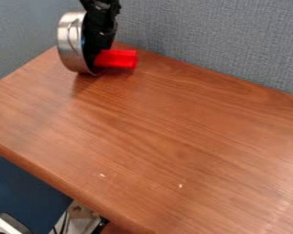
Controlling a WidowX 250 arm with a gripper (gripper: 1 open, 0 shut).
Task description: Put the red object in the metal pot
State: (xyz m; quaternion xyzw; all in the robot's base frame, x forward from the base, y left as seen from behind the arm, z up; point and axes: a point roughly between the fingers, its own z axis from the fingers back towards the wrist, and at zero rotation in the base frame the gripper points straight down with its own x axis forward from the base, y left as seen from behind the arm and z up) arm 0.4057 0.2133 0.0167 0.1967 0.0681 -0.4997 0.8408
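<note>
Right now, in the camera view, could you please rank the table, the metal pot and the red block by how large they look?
1. Table, by far the largest.
2. Metal pot, partly hidden by the gripper.
3. Red block, the smallest.

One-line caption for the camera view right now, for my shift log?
Claw low at the table's far corner, red block at its tip, steel pot just behind it.

Arm is cut off by the top edge, only the dark gripper [100, 41] end shows, and it's too blurred to tell how the jaws stand. It covers the right part of the metal pot [73, 42], so the pot mouth can only partly be made out. Left end of the red object [117, 60] sits behind the gripper; contact unclear.
</note>
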